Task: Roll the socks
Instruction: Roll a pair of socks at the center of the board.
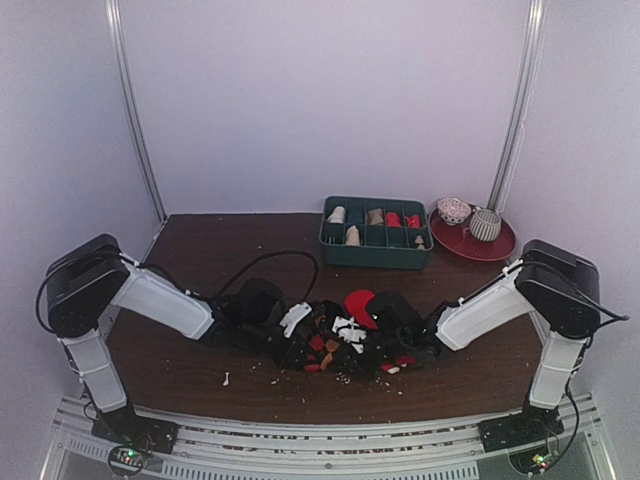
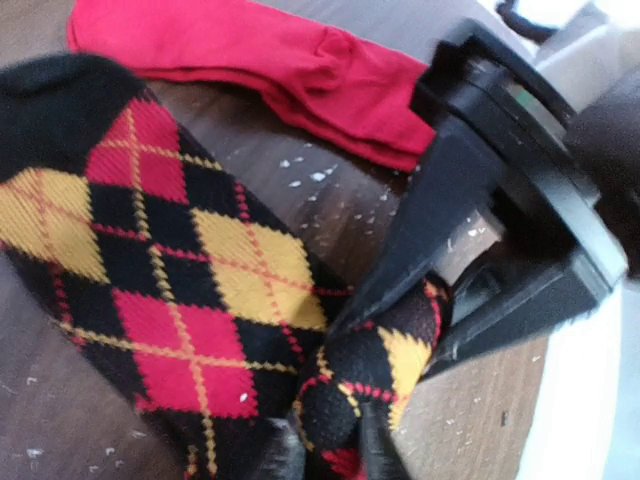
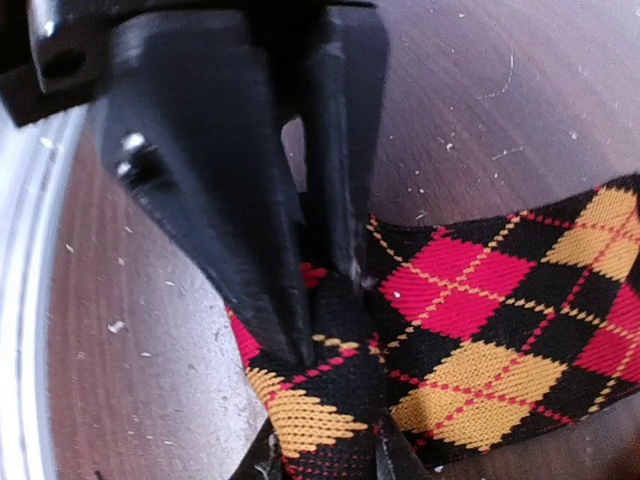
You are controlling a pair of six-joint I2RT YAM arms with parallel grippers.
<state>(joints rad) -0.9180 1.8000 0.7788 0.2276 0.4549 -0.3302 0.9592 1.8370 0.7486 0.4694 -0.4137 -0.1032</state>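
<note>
Socks (image 1: 326, 345) sit at the middle of the bench (image 1: 200, 260) between the two arms. Left fingers (image 2: 372, 452) are clamped on a bunched end of the argyle sock (image 2: 170, 270), whose long axis runs flat away from that pinch. Red sock (image 2: 280, 60) lies loose just beyond it. Right fingers (image 3: 390, 462) grip the same bunch, meeting the left ones, so both arms are equally near that end

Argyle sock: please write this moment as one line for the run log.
left hand: shut on argyle sock | right hand: shut on argyle sock | red sock: unheld | roll: not finished
</note>
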